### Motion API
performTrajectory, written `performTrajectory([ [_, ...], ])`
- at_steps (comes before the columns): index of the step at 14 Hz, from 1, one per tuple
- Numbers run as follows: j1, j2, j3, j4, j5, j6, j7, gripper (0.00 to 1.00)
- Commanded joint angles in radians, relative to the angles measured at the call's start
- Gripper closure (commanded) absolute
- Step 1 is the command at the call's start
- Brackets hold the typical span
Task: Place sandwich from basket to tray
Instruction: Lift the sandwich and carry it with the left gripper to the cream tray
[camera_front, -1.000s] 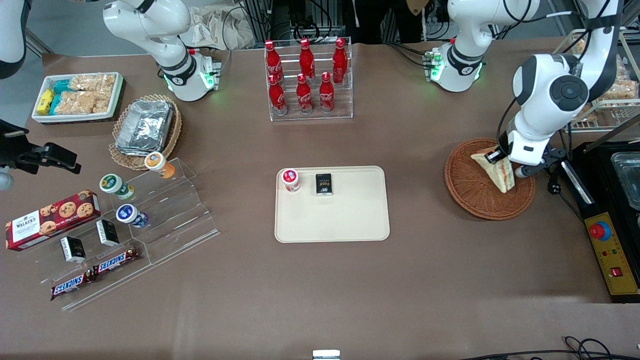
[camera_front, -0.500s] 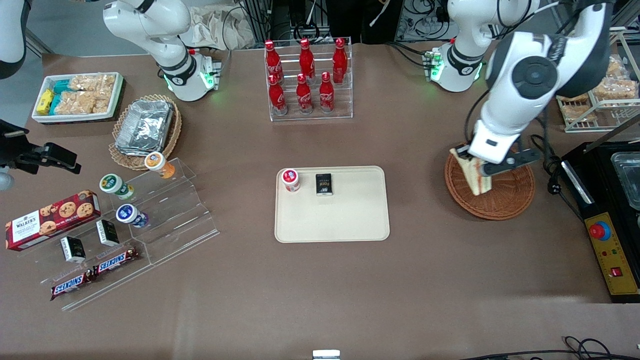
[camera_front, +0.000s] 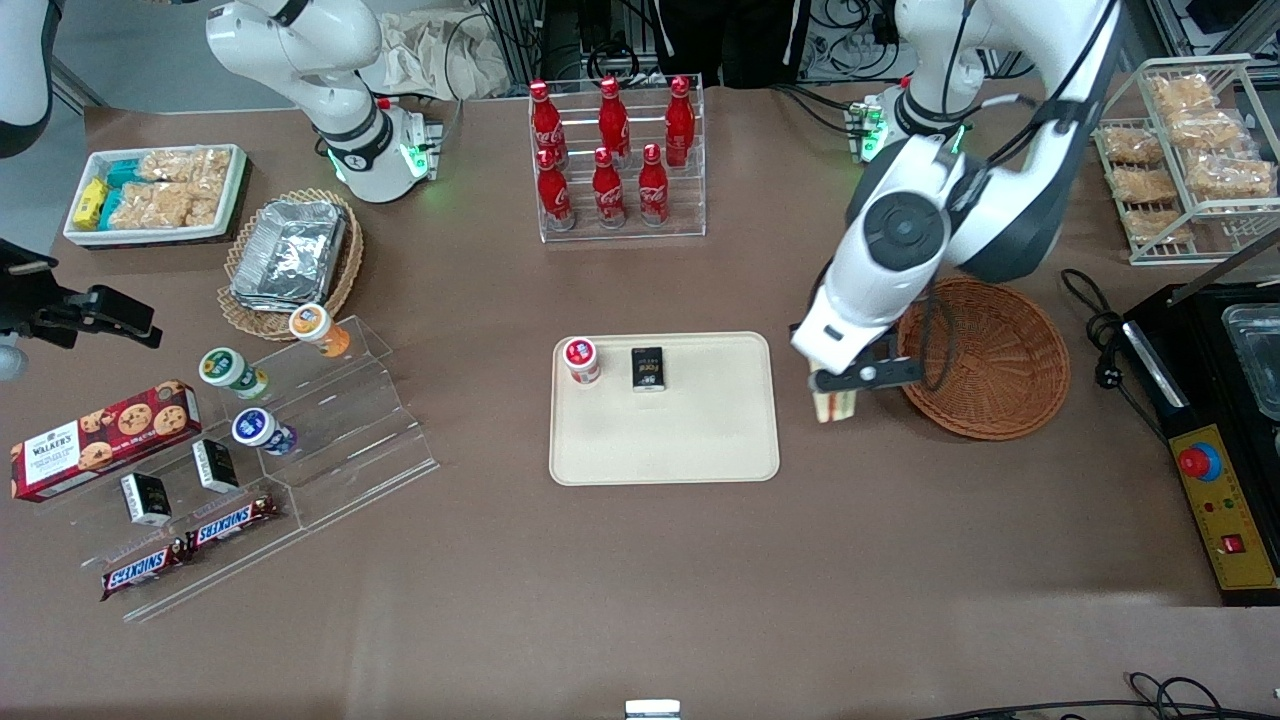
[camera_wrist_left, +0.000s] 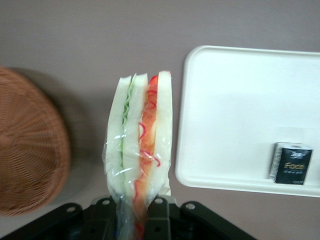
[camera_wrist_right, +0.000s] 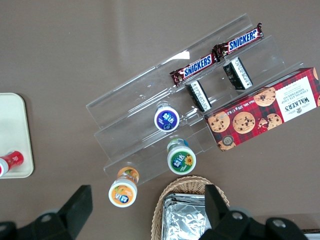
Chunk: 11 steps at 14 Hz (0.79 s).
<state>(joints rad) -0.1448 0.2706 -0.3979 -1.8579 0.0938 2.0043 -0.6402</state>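
Front view: the gripper (camera_front: 838, 392) is up in the air between the basket (camera_front: 1000, 395) and the tray (camera_front: 700, 450), just off the tray's edge, with the sandwich (camera_front: 835, 405) hanging below it. The basket looks empty. On the tray there's already a small red-capped cup (camera_front: 581, 359) and a black packet (camera_front: 648, 368), both near the tray's rim farthest from the camera, so a careless drop could knock them.

Left wrist view: the jaws are clamped on one end of the sandwich (camera_wrist_left: 140, 155), which sits in a thin clear wrap and sticks out edge-on. My worry is the layers sliding or the wrap slipping, since only the end is pinched. The tray (camera_wrist_left: 240, 120) is just beside it, the black packet (camera_wrist_left: 293, 164) near the tray's rim.

Right wrist view: the tray's corner (camera_wrist_right: 15, 135), the clear stand of snacks and the foil basket, nothing useful for placing the sandwich.
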Motion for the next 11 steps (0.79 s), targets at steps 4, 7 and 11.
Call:
performTrajectory([
  [4,-0.073,0.241,-0.012,0.066,0.124,0.148,-0.053,1.0],
  [7,-0.107,0.314,-0.01,0.066,0.19,0.221,-0.097,1.0],
  [11,-0.117,0.331,-0.01,0.066,0.257,0.228,-0.142,0.0],
])
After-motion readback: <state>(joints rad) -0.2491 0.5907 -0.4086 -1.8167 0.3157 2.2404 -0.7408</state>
